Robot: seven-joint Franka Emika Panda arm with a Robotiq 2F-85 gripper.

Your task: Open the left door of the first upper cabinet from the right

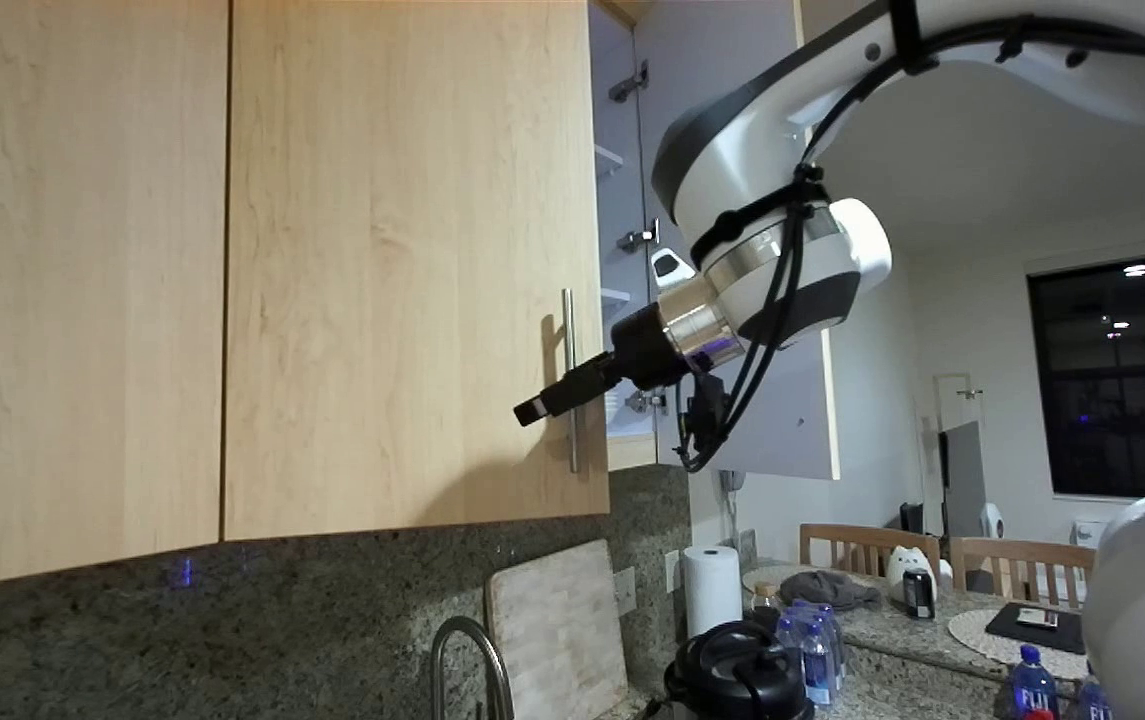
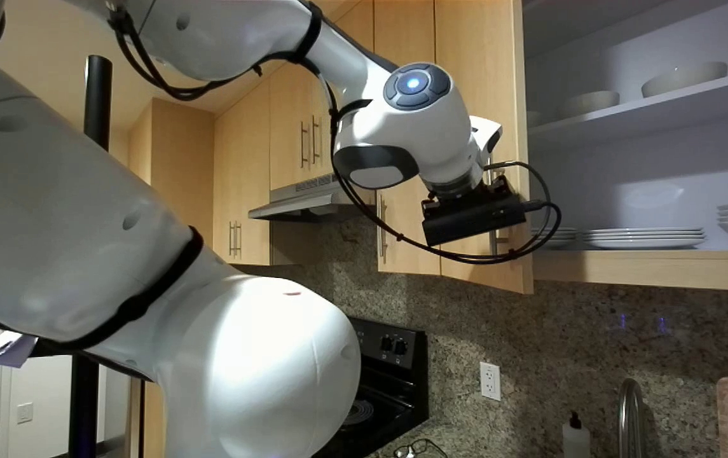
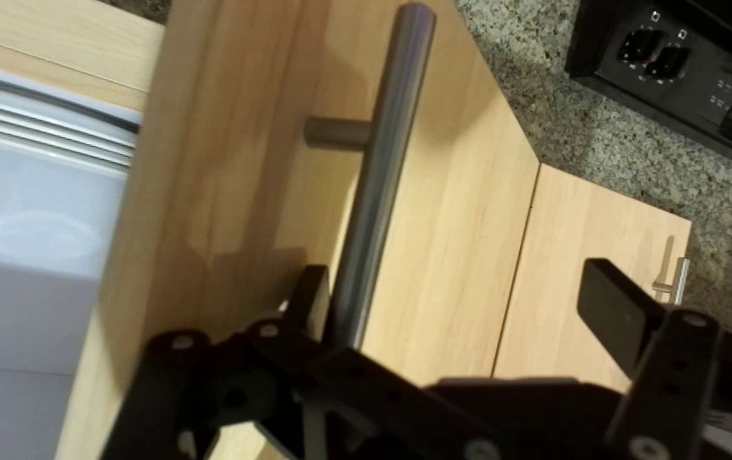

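Fingers [image 3: 618, 313] of the gripper [image 3: 465, 303] stand wide apart in the wrist view, at seven and four o'clock, gripping nothing; the bar handle [image 3: 381, 185] passes between them, just beside the seven-o'clock finger, though the dark overlap leaves contact unconfirmed. The left door [image 2: 491, 70] stands ajar, between one and two o'clock in an exterior view; bowls [image 2: 681, 81] on a shelf of the first upper cabinet [image 2: 650, 267], at two o'clock, appear there alone. A pale door panel [image 1: 782, 425], swung open at three o'clock from the left door, is likewise recorded in an exterior view only
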